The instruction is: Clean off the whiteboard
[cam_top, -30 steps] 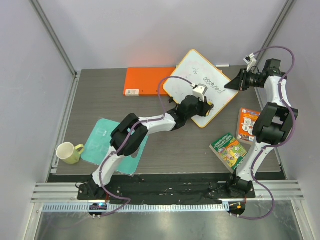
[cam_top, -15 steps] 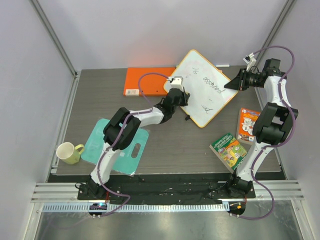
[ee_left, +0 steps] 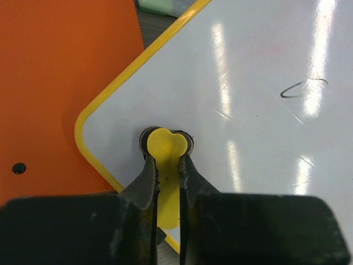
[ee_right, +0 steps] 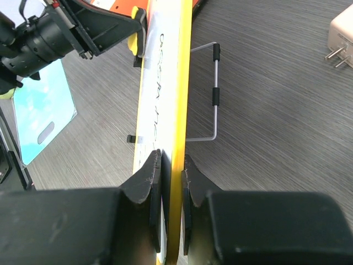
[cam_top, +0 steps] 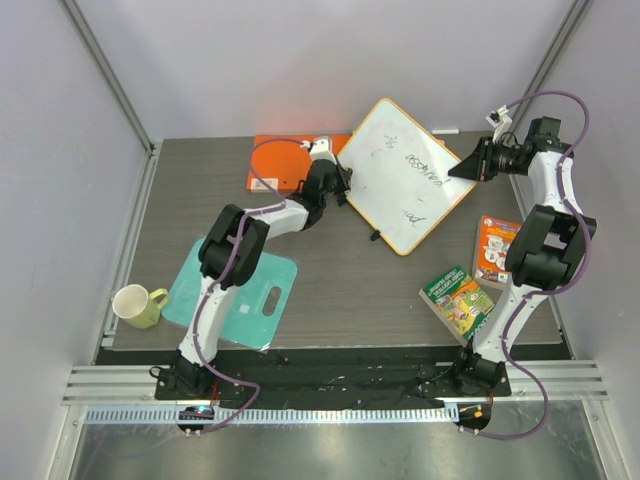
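Observation:
The whiteboard (cam_top: 400,190), white with a yellow rim, stands tilted at the back of the table, with dark handwriting (cam_top: 425,170) on its upper right part. My right gripper (cam_top: 462,170) is shut on its right edge, the rim (ee_right: 181,83) clamped between the jaws (ee_right: 171,160). My left gripper (cam_top: 341,188) is shut on a yellow eraser (ee_left: 165,146) and presses it against the board's left corner (ee_left: 248,110). A short pen stroke (ee_left: 300,88) shows to the right of the eraser. The left gripper also shows in the right wrist view (ee_right: 105,27).
An orange folder (cam_top: 285,160) lies behind the board's left corner. A teal cutting board (cam_top: 230,285) and a yellow-green mug (cam_top: 138,305) sit at the front left. Two booklets (cam_top: 497,248) (cam_top: 460,300) lie at the right. The board's wire stand (ee_right: 215,94) and a white plug (ee_right: 342,33) show behind it.
My left gripper has swept the eraser leftward across the board, from its lower middle to its left corner. Some writing in the lower part is gone. The right arm has not moved.

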### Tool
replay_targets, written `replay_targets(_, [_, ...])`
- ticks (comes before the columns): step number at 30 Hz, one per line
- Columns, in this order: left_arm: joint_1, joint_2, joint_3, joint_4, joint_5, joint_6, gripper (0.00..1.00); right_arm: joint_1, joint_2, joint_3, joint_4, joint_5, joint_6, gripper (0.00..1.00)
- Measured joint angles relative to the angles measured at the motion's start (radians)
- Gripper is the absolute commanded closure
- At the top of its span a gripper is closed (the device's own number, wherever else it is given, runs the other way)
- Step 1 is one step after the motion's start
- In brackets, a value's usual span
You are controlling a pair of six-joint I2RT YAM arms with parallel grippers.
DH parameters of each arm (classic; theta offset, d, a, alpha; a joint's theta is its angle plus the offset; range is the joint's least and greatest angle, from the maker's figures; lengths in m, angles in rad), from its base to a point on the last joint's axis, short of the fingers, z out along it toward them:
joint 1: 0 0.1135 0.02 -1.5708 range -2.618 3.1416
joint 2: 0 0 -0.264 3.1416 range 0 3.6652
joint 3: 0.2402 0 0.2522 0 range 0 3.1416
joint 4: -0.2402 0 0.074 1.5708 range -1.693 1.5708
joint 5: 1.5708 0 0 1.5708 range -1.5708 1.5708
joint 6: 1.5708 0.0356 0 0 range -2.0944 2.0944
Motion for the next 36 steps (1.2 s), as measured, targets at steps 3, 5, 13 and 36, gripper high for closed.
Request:
replay_targets(3, [-0.005, 0.024, 0.016, 0.015, 0.026, 0.000, 1.00, 0.000, 0.000, 0.002, -0.005, 0.001, -0.003, 0.99])
replay_targets(5, [-0.013, 0.028, 0.017, 0.029, 0.025, 0.002, 1.00, 0.000, 0.000, 0.003, -0.008, 0.002, -0.003, 0.99])
replay_targets(13, [-0.082, 0.034, 0.014, 0.126, 0.024, -0.001, 1.00, 0.000, 0.000, 0.005, -0.013, 0.008, -0.003, 0.99])
replay_targets(36, [-0.319, 0.039, 0.049, 0.212, 0.121, 0.174, 1.00, 0.000, 0.000, 0.008, -0.018, 0.011, -0.011, 0.99])
